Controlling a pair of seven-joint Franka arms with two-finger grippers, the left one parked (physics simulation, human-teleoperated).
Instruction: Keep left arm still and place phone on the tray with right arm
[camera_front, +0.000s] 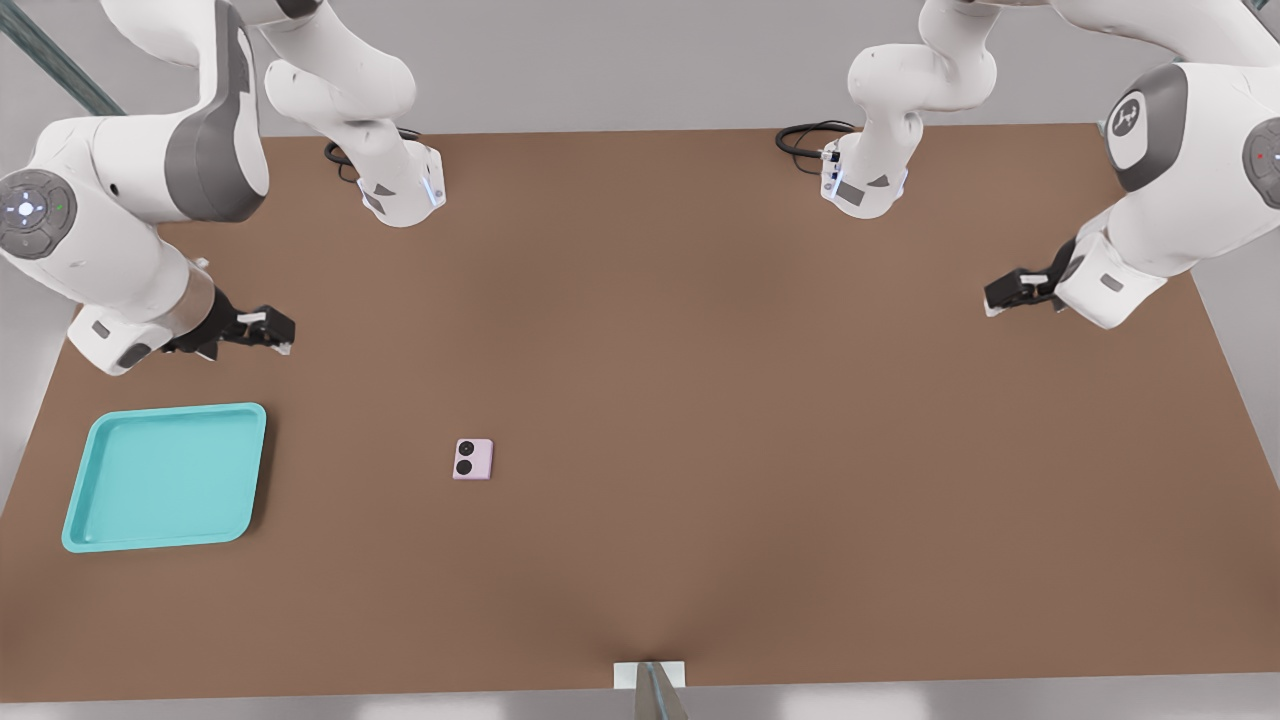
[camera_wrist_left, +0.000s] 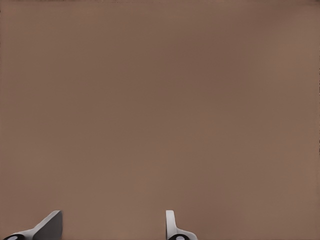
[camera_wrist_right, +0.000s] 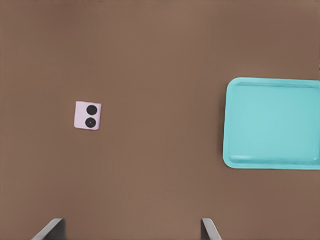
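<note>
The phone (camera_front: 473, 459) lies flat on the brown bench (camera_front: 700, 400), camera circles facing up, near the middle of the surface and a little toward the front view's left. It sits alone, touching nothing. My wrist view shows the same pale pink square (camera_wrist_right: 88, 115) with its two black circles one above the other, and there the tray (camera_wrist_right: 272, 122) runs off the edge of the picture, so only part of it is seen; the front view gives the whole tray (camera_front: 165, 477), a teal rectangle with rounded corners and a low rim, lying well apart from the phone toward the front view's left edge. Nothing lies in the tray; its floor is bare teal. My hand (camera_front: 272, 331) hangs above the bench beyond the tray's far rim, clear of both tray and phone and gripping nothing. In my wrist view the two fingertips (camera_wrist_right: 52, 229) show well apart, so the hand stands wide. The front view shows the hand only from the side, and there the gap cannot be judged.
</note>
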